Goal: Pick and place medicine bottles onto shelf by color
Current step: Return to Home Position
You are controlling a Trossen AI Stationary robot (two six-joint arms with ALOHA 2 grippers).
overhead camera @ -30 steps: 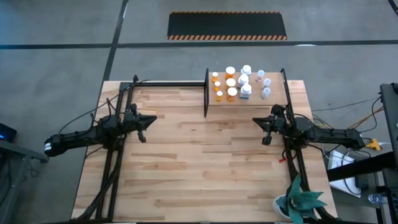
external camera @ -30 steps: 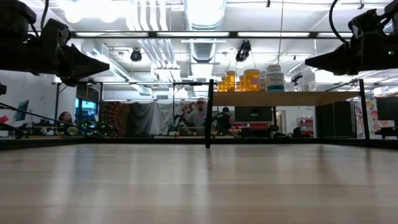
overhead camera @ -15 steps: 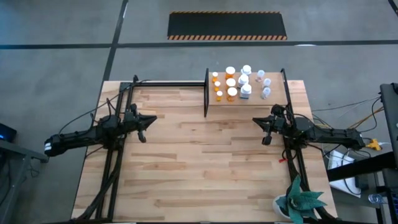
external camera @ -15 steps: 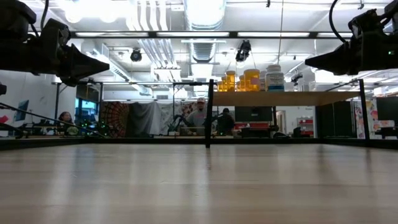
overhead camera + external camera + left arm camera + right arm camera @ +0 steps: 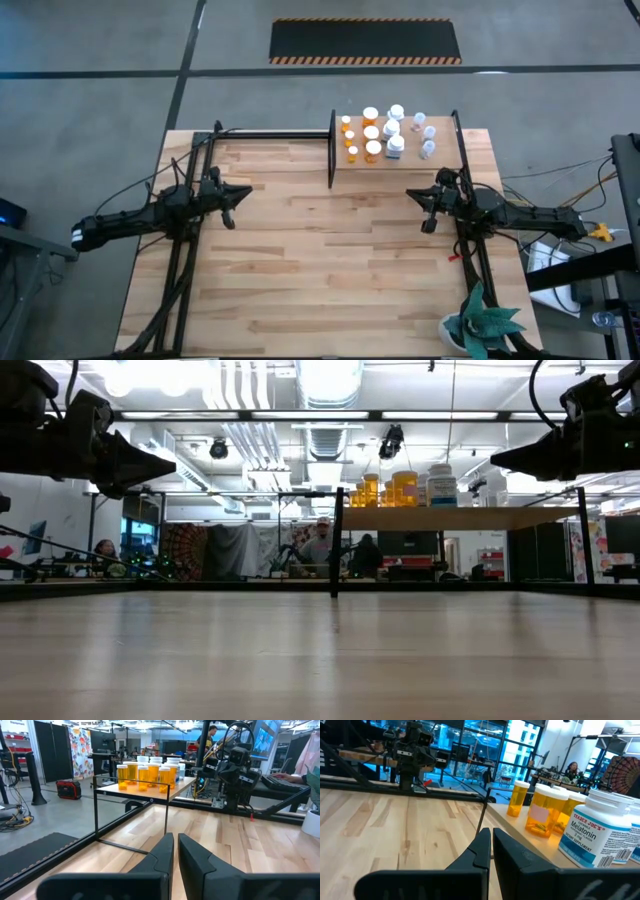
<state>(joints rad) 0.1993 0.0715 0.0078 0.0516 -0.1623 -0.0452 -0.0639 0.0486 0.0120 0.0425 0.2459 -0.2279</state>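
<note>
Several medicine bottles stand on the shelf (image 5: 440,160), a raised light-wood board on black posts at the table's far right. The orange-bodied ones (image 5: 371,140) are grouped on its left part, the white ones (image 5: 396,145) to their right. In the right wrist view a white melatonin bottle (image 5: 594,836) and orange bottles (image 5: 543,815) show close by. My left gripper (image 5: 240,193) hovers shut at the table's left, my right gripper (image 5: 415,195) shut at the right, just near of the shelf. Both point level toward the middle and hold nothing.
A black metal frame (image 5: 270,135) runs along the far edge left of the shelf. A green plant (image 5: 482,325) sits at the near right corner. The middle of the plank tabletop (image 5: 320,260) lies bare between the arms. People show in the room beyond.
</note>
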